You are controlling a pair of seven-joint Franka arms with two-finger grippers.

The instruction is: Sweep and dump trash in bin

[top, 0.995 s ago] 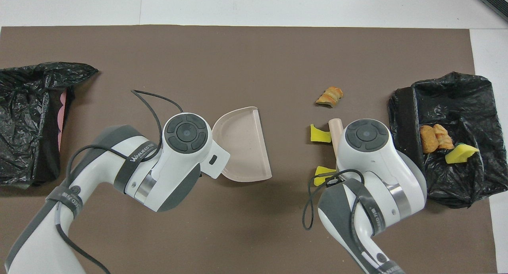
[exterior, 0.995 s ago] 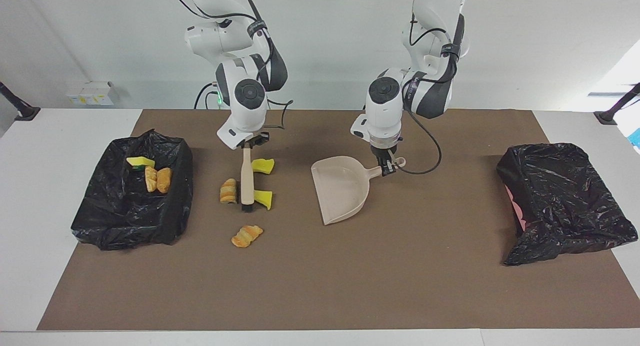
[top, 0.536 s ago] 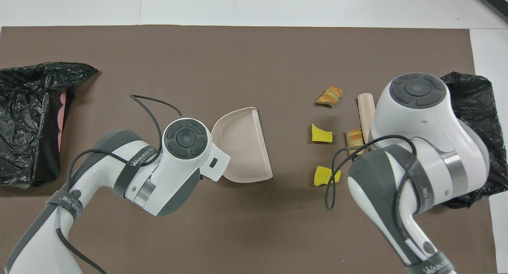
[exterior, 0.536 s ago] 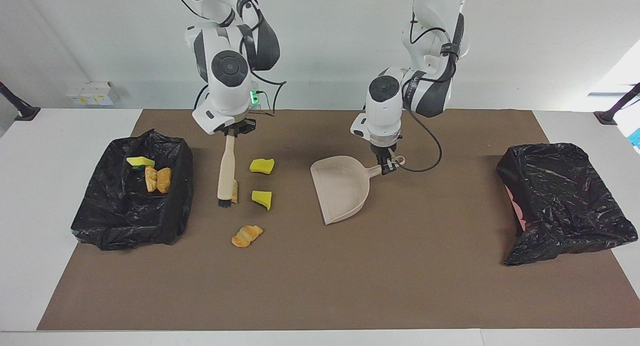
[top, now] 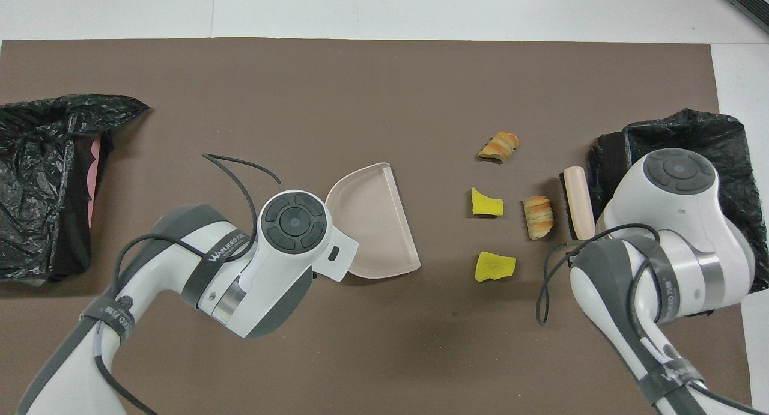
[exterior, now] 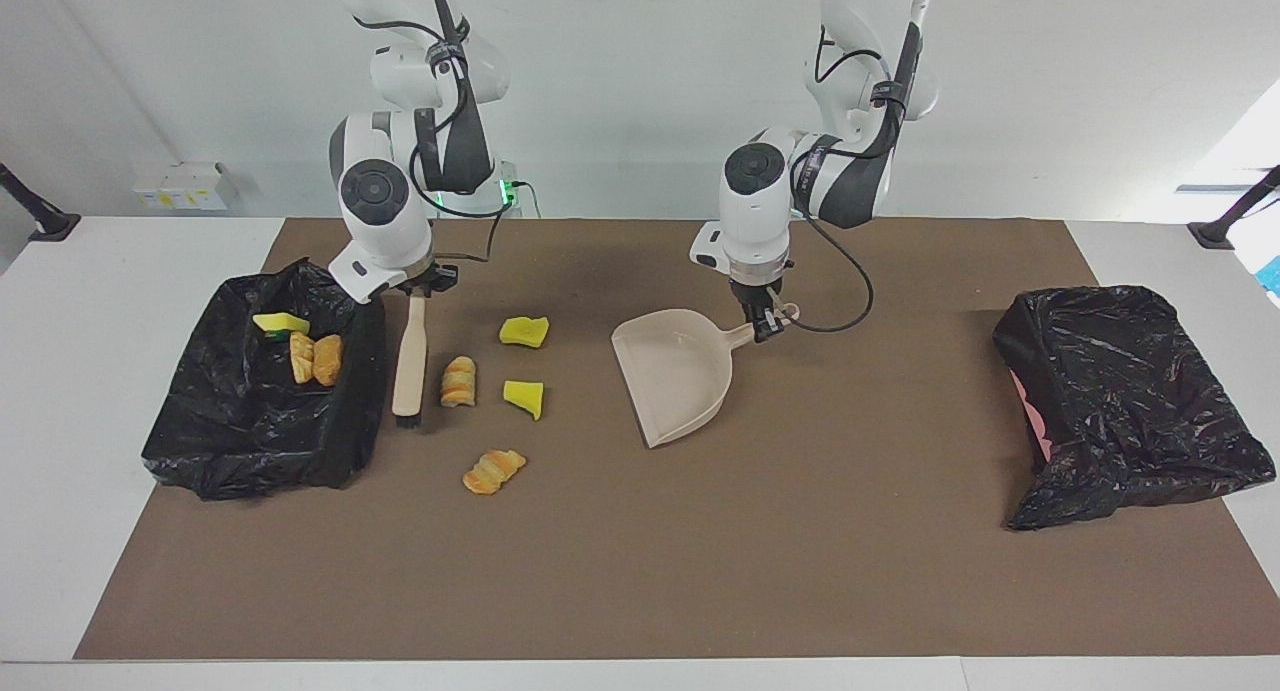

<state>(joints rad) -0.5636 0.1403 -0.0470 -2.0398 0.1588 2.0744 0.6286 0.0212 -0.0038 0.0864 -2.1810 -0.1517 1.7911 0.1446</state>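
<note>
My right gripper (exterior: 420, 289) is shut on the top of the beige brush (exterior: 408, 361), whose bristle end sits low by the mat between the black-lined bin (exterior: 200, 431) and a croissant piece (exterior: 459, 381). On the mat lie more trash: two yellow sponge chunks (exterior: 524, 331) (exterior: 524, 398) and a second croissant piece (exterior: 494, 470). A sponge (exterior: 280, 323) and two bread pieces (exterior: 315, 359) lie in the bin. My left gripper (exterior: 767, 323) is shut on the handle of the beige dustpan (exterior: 675, 376), whose mouth faces the trash. In the overhead view both wrists hide the fingers.
A second black-bagged bin (exterior: 1120, 401) lies at the left arm's end of the brown mat (exterior: 640, 571). In the overhead view the brush (top: 578, 202) lies right beside the bin's wall (top: 607, 157). A cable loops from each wrist.
My right gripper carried the brush over the croissant piece toward the bin at its end of the table. My left gripper shifted the dustpan slightly toward the trash.
</note>
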